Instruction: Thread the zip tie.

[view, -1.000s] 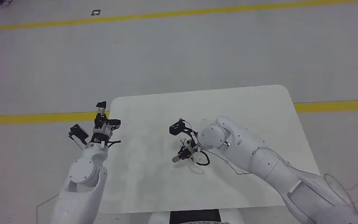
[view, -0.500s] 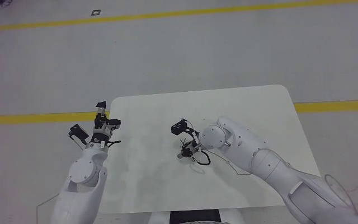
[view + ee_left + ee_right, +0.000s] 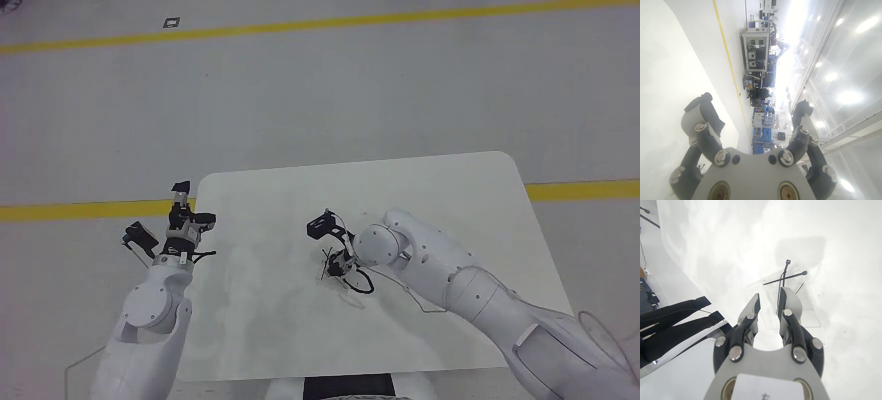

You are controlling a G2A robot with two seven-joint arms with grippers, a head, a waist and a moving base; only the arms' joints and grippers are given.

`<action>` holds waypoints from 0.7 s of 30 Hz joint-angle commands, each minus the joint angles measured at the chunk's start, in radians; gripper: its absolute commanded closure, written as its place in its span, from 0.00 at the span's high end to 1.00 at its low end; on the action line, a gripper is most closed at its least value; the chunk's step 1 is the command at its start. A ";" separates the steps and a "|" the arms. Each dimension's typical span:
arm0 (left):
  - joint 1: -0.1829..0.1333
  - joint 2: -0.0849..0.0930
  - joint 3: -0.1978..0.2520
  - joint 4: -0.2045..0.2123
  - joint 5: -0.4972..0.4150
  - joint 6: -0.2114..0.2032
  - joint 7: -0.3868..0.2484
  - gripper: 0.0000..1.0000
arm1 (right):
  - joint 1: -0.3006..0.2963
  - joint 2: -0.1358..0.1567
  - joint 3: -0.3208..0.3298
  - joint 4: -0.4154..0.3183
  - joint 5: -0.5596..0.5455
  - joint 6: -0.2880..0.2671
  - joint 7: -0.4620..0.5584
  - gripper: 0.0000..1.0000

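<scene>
My right claw [image 3: 769,292] hangs over the table [image 3: 450,190] with jaws parted. Just ahead lie two crossed zip ties [image 3: 784,275] on a clear sheet [image 3: 800,317], one tail running close beside a finger [image 3: 783,298]. Bare white tabletop spreads on every side. My left claw [image 3: 180,205] sits well apart at the table's edge.

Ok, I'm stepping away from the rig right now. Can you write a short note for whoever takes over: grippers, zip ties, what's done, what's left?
Left gripper: open, empty, at the left edge of the table.
Right gripper: open, empty, just above the zip ties mid-table.
Things: two black zip ties lie crossed on a clear sheet, one straight, one bent.
Done: nothing threaded.
Left: pick one up, feed its tail through its head.
</scene>
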State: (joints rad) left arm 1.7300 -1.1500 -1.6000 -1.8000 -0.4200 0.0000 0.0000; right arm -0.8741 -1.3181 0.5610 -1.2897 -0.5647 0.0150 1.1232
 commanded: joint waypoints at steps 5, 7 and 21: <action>0.000 0.000 0.000 0.000 0.000 0.000 0.000 1.00 | -0.004 -0.002 -0.001 -0.002 -0.021 0.015 0.005 0.18; 0.000 0.000 0.000 0.000 0.000 0.000 0.000 1.00 | -0.004 -0.004 -0.004 -0.003 -0.034 0.026 0.008 0.18; 0.000 0.000 0.000 0.000 0.000 0.000 0.000 1.00 | -0.013 -0.015 -0.004 0.001 -0.071 0.056 -0.002 0.14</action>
State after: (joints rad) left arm 1.7300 -1.1500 -1.6000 -1.8000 -0.4200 0.0000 0.0000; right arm -0.8865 -1.3321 0.5573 -1.2899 -0.6340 0.0700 1.1227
